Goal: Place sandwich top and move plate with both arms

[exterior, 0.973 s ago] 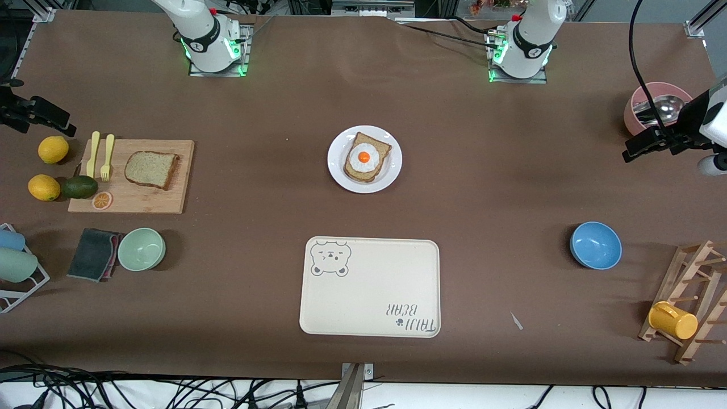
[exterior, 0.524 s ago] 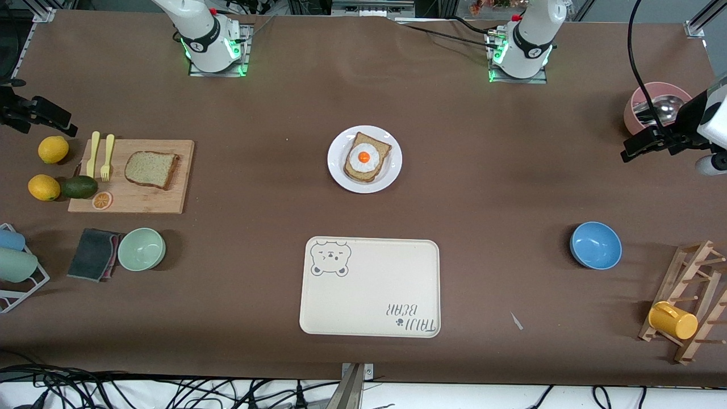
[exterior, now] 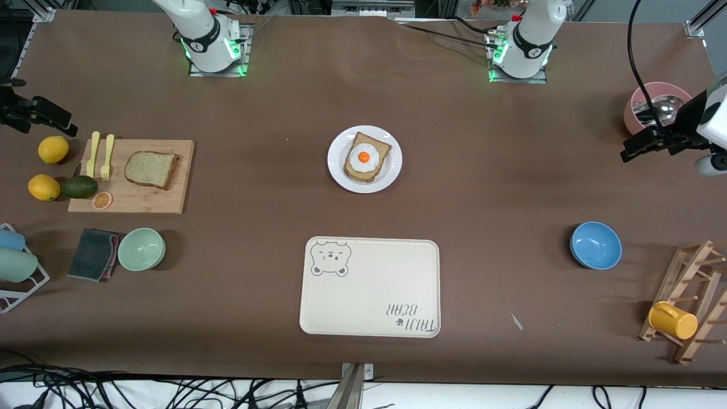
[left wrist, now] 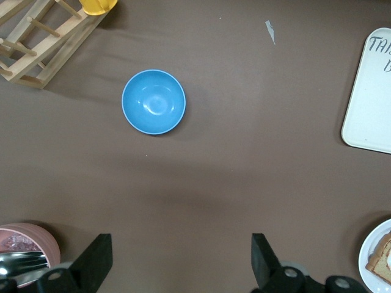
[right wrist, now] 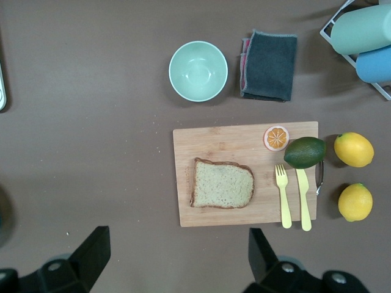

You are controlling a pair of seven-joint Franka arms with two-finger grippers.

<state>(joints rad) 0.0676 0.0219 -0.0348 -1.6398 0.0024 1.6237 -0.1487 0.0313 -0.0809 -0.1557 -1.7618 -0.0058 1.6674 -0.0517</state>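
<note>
The sandwich top [exterior: 151,169] [right wrist: 222,184], a roughly square slice of pale speckled bread with a darker crust, is lying flat on a rectangular wooden cutting board [exterior: 132,199] [right wrist: 229,137] toward the right arm's end of the bench [exterior: 255,170]. Beside it on the board are sitting a yellow plastic fork [exterior: 106,157] [right wrist: 283,195] and knife [exterior: 92,154] [right wrist: 303,199] and a thin orange slice [exterior: 102,200] [right wrist: 277,138]. The round, smooth white plate [exterior: 392,170] is resting at mid-bench, well apart from the board, carrying a crusted bread slice [exterior: 355,170] topped with a glossy fried egg [exterior: 364,158]. Nearer the front camera than the plate is lying a cream rectangular tray [exterior: 369,287] with rounded corners and a bear drawing.

The right end effector [right wrist: 177,259] is hanging high over the bench near the board's end, its two black fingers [right wrist: 91,251] spread wide and gripping nothing. The left end effector [left wrist: 182,259] is hovering over bare brown bench near a glossy blue bowl [exterior: 595,245] [left wrist: 153,101], its fingers [left wrist: 99,257] likewise parted and holding nothing
</note>
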